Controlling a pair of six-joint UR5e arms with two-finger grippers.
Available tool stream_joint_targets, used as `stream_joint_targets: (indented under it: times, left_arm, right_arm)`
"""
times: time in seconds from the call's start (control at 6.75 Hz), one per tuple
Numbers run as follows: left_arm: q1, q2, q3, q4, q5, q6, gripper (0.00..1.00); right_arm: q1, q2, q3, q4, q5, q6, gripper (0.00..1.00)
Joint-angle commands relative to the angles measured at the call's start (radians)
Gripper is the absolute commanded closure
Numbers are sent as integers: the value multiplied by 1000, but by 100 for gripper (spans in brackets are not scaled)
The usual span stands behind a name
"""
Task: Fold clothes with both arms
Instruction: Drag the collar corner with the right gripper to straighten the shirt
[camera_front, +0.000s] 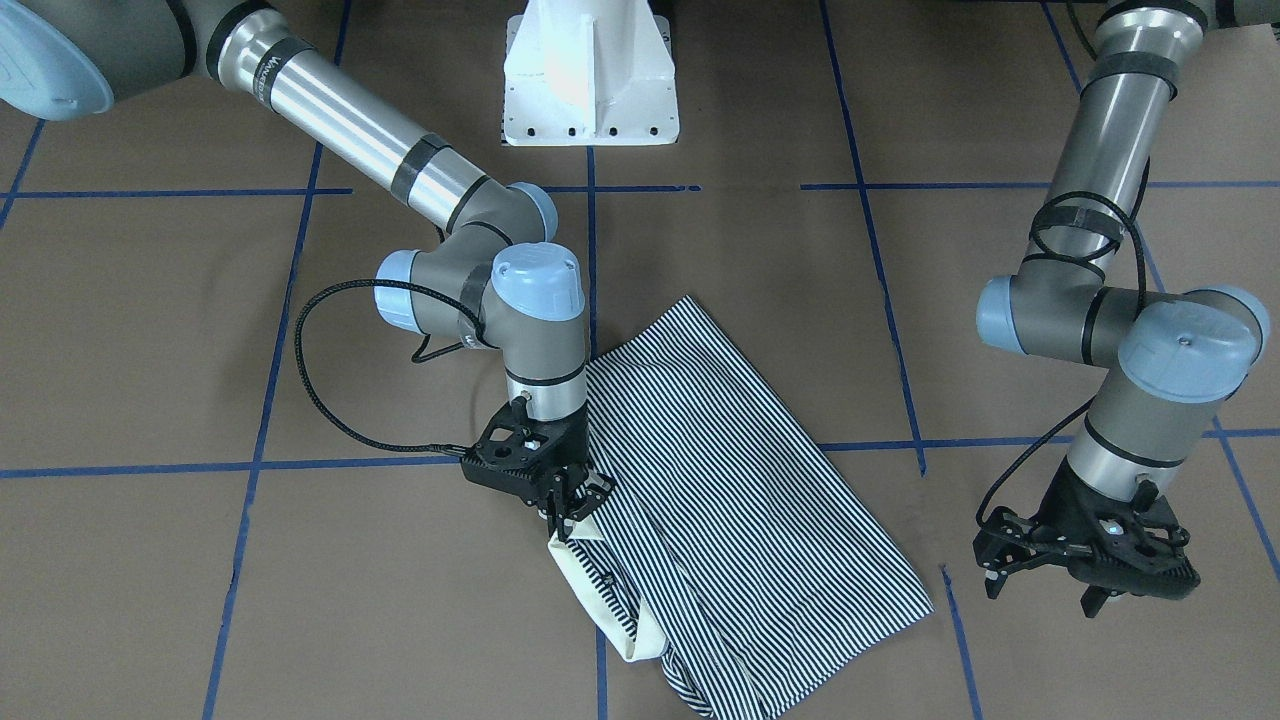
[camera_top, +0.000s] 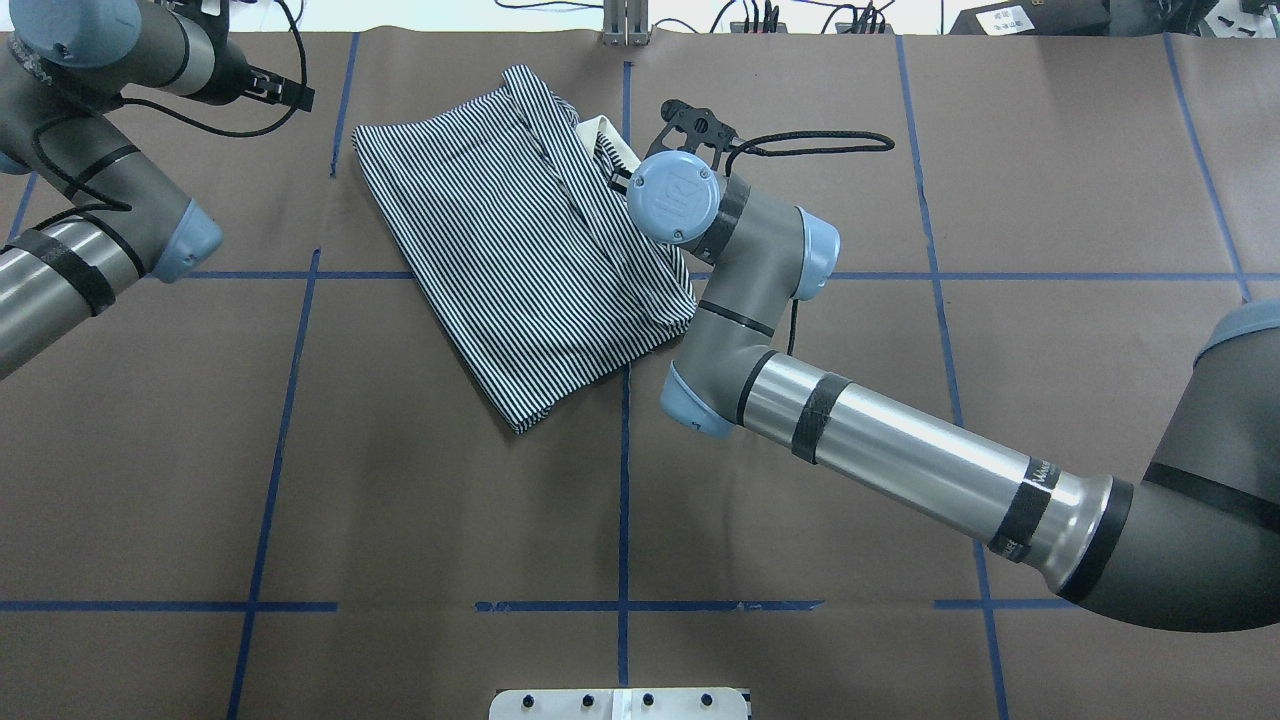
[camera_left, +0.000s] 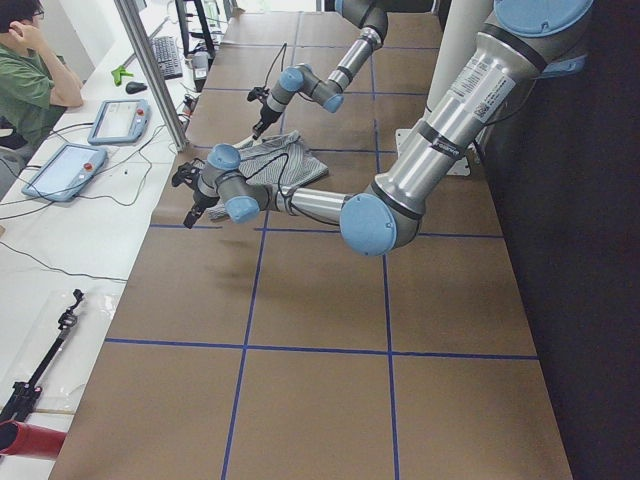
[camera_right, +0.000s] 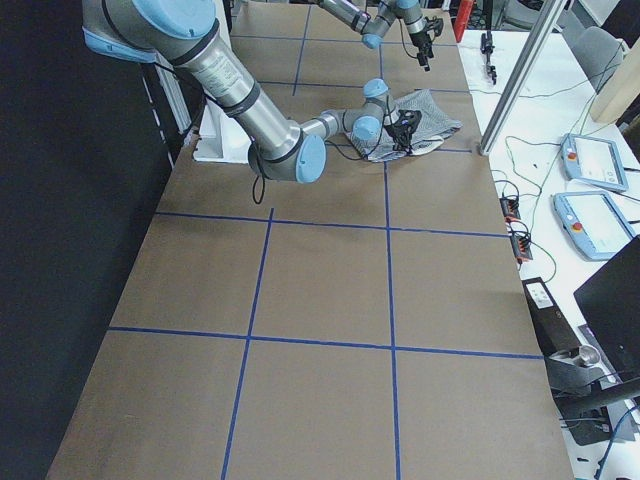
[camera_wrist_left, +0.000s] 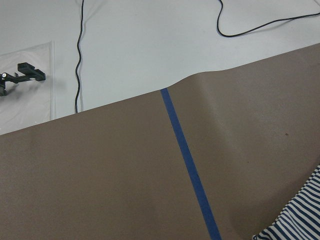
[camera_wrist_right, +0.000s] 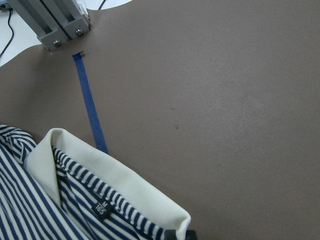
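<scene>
My right gripper (camera_front: 566, 520) points down at a slant with its fingers drawn together on the edge of the white collar (camera_front: 585, 585). From the wrist camera it looks like a pinch on the cloth, though the contact sits right at the bottom of that view. The collar belongs to the striped polo shirt (camera_front: 720, 470), which lies flat on the brown table (camera_front: 300, 600) as a long panel with its sides apparently turned in, skewed across a blue tape line (camera_front: 250, 467). My left gripper (camera_front: 1040, 592) hangs beside the shirt's other long edge, clear of it, fingers spread and holding nothing. I judge the lengthwise folds done and a pull to straighten the folded shirt just starting. Next, my right gripper should pull the shirt round straight and then let go, while my left gripper waits.
</scene>
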Motion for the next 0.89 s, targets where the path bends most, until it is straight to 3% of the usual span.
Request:
stream_joint_targets:
  times: [0.0,0.3,0.59,0.74]
  left_arm:
    - [0,6,-19,-1,0,-2,0]
    - [0,6,-23,-1,0,-3,0]
    - [3,4,-39,-1,0,-3,0]
    - [6,4,-46,-1,0,-5,0]
  right_arm:
    - [1,-101,162,-10,12,-5,100]
    - [-17,-337,435,-7,12,-5,100]
    - [-78,-487,610,-6,-26,3,100]
    - [-106,-543,652,-4,-53,6,100]
